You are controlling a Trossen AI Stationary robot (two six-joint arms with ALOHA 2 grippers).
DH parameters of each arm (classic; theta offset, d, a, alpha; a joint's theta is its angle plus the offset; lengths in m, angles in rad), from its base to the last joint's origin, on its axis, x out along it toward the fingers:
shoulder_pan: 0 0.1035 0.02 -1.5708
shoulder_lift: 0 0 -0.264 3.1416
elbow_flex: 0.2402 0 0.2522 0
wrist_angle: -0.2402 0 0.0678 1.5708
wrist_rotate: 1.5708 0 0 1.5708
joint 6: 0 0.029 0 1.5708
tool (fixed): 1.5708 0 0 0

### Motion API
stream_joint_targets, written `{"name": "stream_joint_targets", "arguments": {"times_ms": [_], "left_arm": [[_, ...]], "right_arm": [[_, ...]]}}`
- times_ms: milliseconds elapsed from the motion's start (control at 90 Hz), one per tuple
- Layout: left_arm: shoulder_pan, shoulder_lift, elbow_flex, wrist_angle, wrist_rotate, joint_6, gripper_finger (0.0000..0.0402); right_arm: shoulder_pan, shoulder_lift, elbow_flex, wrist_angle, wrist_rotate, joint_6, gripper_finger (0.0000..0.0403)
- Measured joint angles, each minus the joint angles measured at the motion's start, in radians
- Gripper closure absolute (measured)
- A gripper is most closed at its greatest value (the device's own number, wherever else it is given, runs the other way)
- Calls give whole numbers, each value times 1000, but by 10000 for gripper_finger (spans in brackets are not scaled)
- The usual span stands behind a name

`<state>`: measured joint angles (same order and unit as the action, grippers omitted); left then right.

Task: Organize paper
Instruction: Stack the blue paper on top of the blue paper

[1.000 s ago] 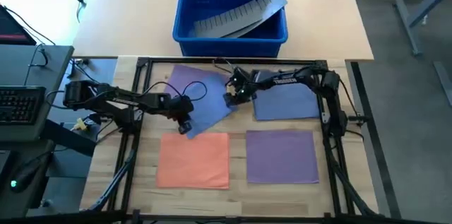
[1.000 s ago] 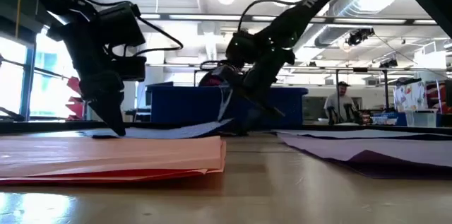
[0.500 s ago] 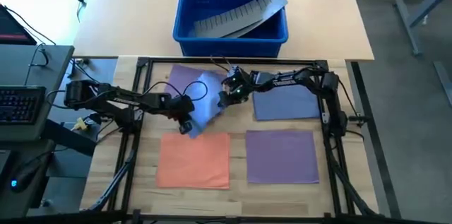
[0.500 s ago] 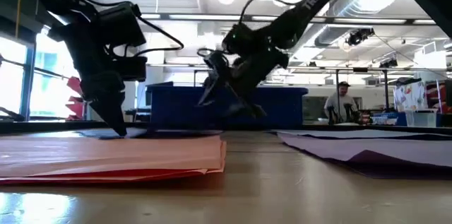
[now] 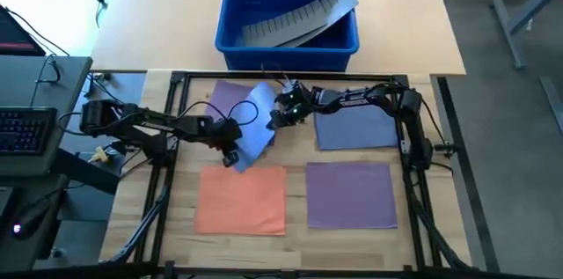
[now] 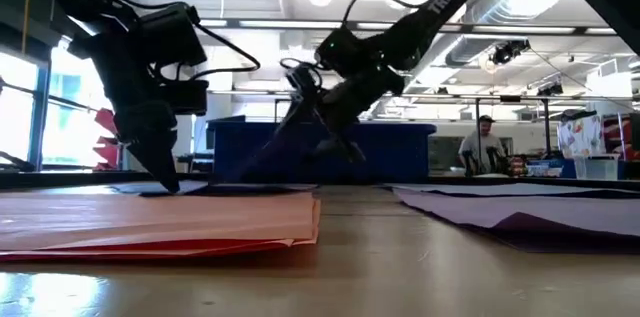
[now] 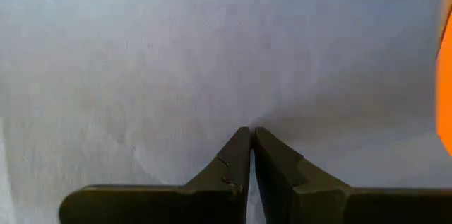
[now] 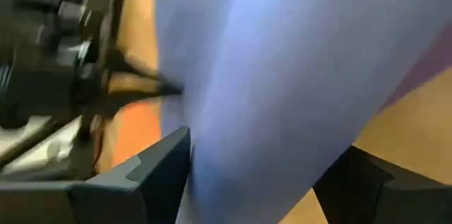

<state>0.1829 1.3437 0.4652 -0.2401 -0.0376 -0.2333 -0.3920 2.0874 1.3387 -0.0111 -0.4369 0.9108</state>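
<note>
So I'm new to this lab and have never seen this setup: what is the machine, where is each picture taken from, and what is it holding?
It is two dark robot arms at a wooden table. One picture looks straight down, one looks level across the tabletop, and two come from cameras on the wrists. The left gripper, shut, presses its tips on a blue sheet. The right gripper holds that sheet's other edge and has it lifted and curled. An orange sheet, two purple sheets and another blue sheet lie flat. Behind is a blue bin holding a grey ridged strip.
</note>
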Motion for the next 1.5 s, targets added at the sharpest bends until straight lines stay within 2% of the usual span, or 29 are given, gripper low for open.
{"name": "stream_joint_targets", "arguments": {"times_ms": [278,433,589,744,933,1067,1211,1333,1500], "left_arm": [[0,0,0,1,0,0,401],[0,0,0,1,0,1,402],[0,0,0,1,0,0,402],[0,0,0,0,2,0,402],[0,0,0,0,2,-1,402],[0,0,0,1,2,0,402],[0,0,0,1,2,0,402],[0,0,0,1,2,0,402],[0,0,0,2,2,0,402]], "right_arm": [[-29,0,0,5,20,26,156],[-27,2,2,99,-143,-81,156],[-33,2,-1,2,2,-2,156],[-40,-1,2,93,-79,-94,156],[-51,0,1,94,-84,-81,156],[-53,0,1,117,-181,-109,156],[-56,0,1,117,-133,-77,158],[-41,0,1,125,-87,-73,203],[-15,0,1,124,-64,-63,332]]}}
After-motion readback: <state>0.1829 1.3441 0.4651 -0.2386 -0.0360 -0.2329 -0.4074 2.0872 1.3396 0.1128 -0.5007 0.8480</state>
